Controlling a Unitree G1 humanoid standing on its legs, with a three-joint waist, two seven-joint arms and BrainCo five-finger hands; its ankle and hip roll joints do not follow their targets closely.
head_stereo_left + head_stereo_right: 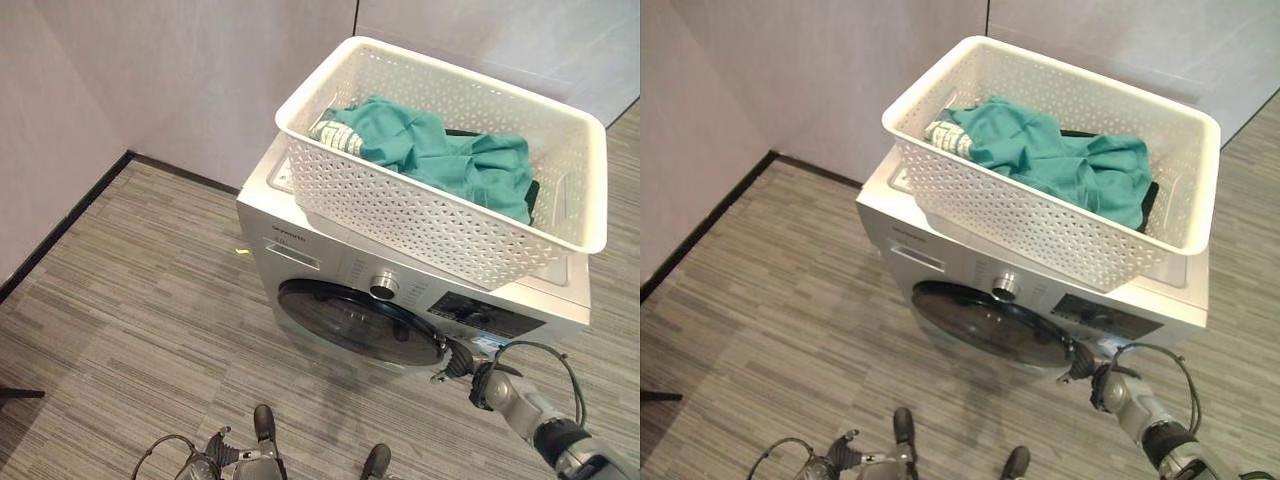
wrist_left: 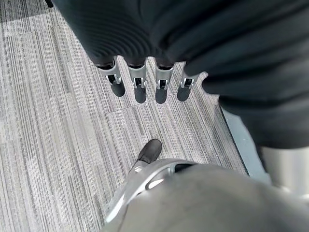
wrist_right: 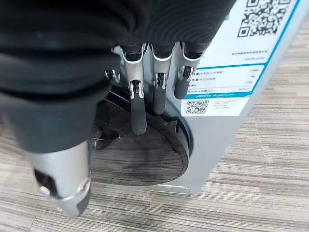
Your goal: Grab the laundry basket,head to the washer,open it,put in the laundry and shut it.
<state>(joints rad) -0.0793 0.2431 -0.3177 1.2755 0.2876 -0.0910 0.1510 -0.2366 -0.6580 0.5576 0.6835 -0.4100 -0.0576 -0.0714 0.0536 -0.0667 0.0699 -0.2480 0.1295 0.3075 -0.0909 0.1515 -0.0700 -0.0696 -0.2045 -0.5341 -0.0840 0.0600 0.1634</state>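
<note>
1. The floor [image 1: 130,300] is grey striped carpet, running to pale grey walls [image 1: 200,70] with a dark skirting line along the base at the robot's left.
2. A silver front-loading washing machine [image 1: 300,235] stands near the wall corner, turned at an angle to the walls, its round dark glass door [image 1: 355,320] closed flush against the front.
3. On top of the washer sits a white perforated laundry basket [image 1: 420,215], overhanging the lid towards the robot's right; inside lies teal green clothing [image 1: 440,150] with a striped piece at its left end and something dark beneath.
4. Wide bare floor lies to the machine's left and in front; the wall stands close behind it.
5. The right hand [image 1: 455,360] is at the right rim of the door, just below the control panel [image 1: 480,315]. The right wrist view shows its fingers [image 3: 137,104] straight and hanging over the door's edge, the thumb apart below, gripping nothing, plus a label sticker [image 3: 227,63] on the washer's front.
6. The left hand [image 2: 145,82] hangs low over the floor; its wrist view shows the fingers straight and relaxed, holding nothing.
</note>
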